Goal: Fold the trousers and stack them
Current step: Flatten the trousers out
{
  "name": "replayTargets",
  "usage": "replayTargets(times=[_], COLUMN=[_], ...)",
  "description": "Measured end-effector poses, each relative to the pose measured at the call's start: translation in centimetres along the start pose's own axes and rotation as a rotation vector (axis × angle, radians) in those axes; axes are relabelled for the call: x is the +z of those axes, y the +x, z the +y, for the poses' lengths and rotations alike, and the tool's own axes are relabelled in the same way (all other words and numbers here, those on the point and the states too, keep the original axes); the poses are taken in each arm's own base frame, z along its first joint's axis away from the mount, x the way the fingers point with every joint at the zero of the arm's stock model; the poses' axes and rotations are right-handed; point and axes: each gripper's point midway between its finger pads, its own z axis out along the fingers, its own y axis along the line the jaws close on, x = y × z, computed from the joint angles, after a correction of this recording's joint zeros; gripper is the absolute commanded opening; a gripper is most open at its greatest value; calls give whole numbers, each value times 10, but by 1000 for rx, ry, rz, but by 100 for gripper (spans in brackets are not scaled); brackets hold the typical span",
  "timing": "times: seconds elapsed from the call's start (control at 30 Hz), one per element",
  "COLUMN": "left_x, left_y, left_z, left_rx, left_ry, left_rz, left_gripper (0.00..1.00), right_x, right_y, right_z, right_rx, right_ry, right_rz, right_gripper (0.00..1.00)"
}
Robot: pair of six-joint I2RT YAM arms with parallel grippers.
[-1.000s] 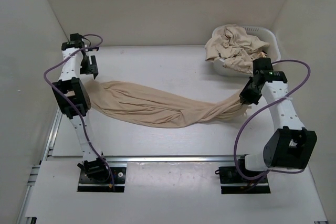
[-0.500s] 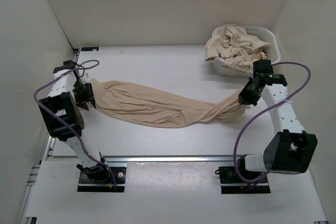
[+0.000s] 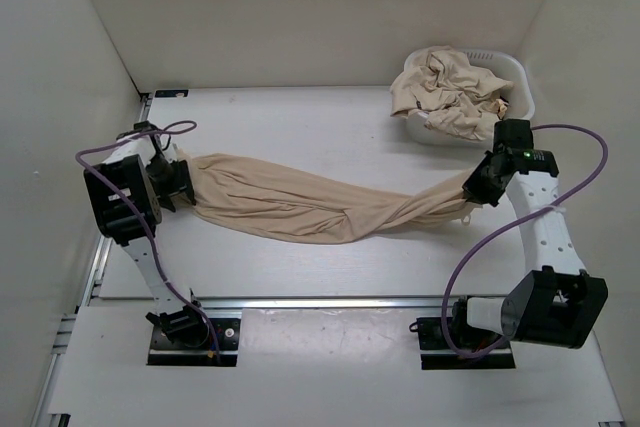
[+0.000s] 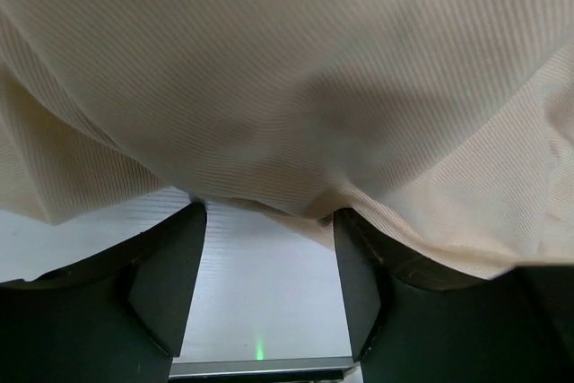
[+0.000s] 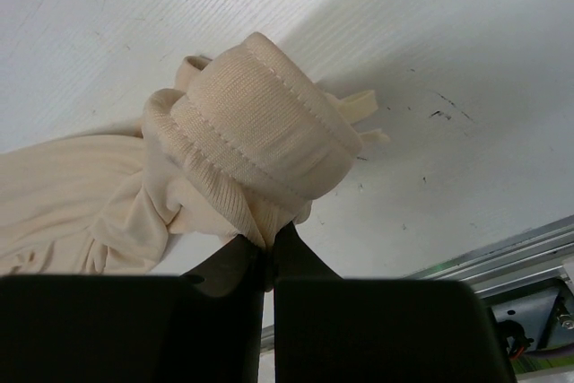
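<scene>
One pair of beige trousers (image 3: 300, 202) lies stretched and twisted across the table from left to right. My left gripper (image 3: 172, 184) is at their left end. In the left wrist view its jaws stand wide open (image 4: 269, 213), and the fabric (image 4: 287, 78) drapes over both fingertips with bare table between them. My right gripper (image 3: 478, 187) is shut on the bunched ribbed end of the trousers (image 5: 260, 141) at the right. Its fingers (image 5: 235, 265) pinch a fold well above the table.
A white plastic basket (image 3: 517, 74) stands at the back right with a heap of more beige trousers (image 3: 445, 87) in it, just behind the right arm. White walls close in the left, back and right. A metal rail (image 3: 320, 300) runs along the near edge.
My left arm swung from the back left down to the trousers' left end, and its jaws now sit under the fabric edge. My right gripper barely moved.
</scene>
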Motion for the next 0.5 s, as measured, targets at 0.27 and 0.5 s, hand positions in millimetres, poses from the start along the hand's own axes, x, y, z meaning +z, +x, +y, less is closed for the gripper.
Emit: replayTargets(times=[0.27,0.5], left_x=[5,-22], left_y=[-11,-63], left_z=[-3,10], left_rx=[45,34], left_ry=[-65,-127], left_rz=[-23,-142], left_gripper=[14,14], right_x=[0,-9], right_y=[-2,-44], right_z=[-3,17], right_rx=[11,1], right_ry=[6,-23], right_rz=[-7,-28], right_gripper=[0,0])
